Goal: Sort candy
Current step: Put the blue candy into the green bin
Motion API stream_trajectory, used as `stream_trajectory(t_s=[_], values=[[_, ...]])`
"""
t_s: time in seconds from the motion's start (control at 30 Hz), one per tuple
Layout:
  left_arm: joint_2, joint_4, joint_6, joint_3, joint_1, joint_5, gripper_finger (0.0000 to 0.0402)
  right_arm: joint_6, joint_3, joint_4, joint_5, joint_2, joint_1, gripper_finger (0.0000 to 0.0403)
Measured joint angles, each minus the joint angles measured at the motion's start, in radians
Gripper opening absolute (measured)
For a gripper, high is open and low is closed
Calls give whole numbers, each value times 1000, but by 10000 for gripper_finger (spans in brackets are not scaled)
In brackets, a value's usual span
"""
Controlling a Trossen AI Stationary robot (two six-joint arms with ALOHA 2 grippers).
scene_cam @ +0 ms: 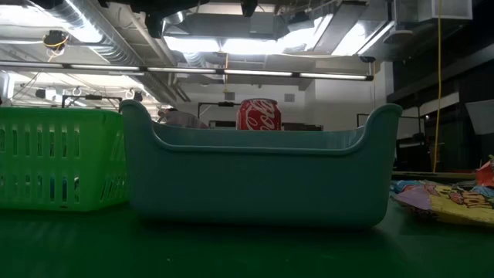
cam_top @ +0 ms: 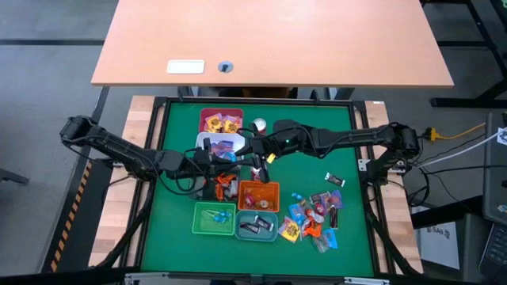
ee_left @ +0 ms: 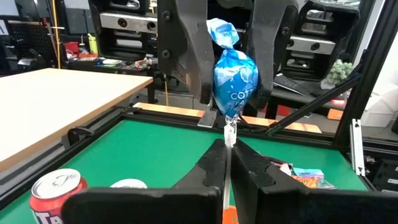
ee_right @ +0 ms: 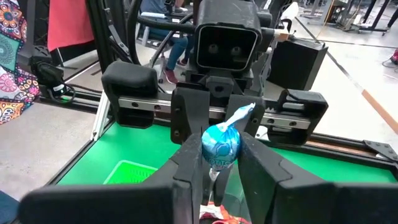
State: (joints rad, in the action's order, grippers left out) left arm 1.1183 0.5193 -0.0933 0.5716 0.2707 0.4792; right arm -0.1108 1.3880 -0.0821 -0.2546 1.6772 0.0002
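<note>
High view shows a green mat (cam_top: 178, 229) with small bins on it. I use the orange bin (cam_top: 259, 195) as my landmark. Next to it sits a green bin (cam_top: 214, 218) with blue sweets inside. Just below it sits a teal bin (cam_top: 257, 226) with dark sweets inside. Farther up the mat is a red bin (cam_top: 221, 121) with yellow sweets. A white bin (cam_top: 219, 145) sits between the red bin and the orange one. A pile of loose candy (cam_top: 315, 215) lies on the mat beside the orange bin.

Above the orange bin both arms meet. The left gripper (ee_left: 227, 155) is pinched shut on the stick of a blue lollipop (ee_left: 233, 73). The right gripper (ee_right: 218, 163) holds the same lollipop's wrapped head between its fingers (ee_left: 186, 43). A red can (ee_left: 55, 196) stands close by.
</note>
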Motion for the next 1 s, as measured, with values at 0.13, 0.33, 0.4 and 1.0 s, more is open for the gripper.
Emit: stream_trajectory(t_s=[0.13, 0.33, 0.4, 1.0], values=[[0, -6, 0, 0, 0, -1, 2, 9, 0, 4, 0, 0, 0, 81], [0, -9, 0, 0, 0, -2, 1, 55, 0, 5, 0, 0, 0, 109], [0, -13, 0, 0, 0, -1, 1, 55, 0, 4, 0, 0, 0, 133], [3, -369, -302, 0, 121, -374, 0, 83, 2, 421, -24, -143, 0, 220]])
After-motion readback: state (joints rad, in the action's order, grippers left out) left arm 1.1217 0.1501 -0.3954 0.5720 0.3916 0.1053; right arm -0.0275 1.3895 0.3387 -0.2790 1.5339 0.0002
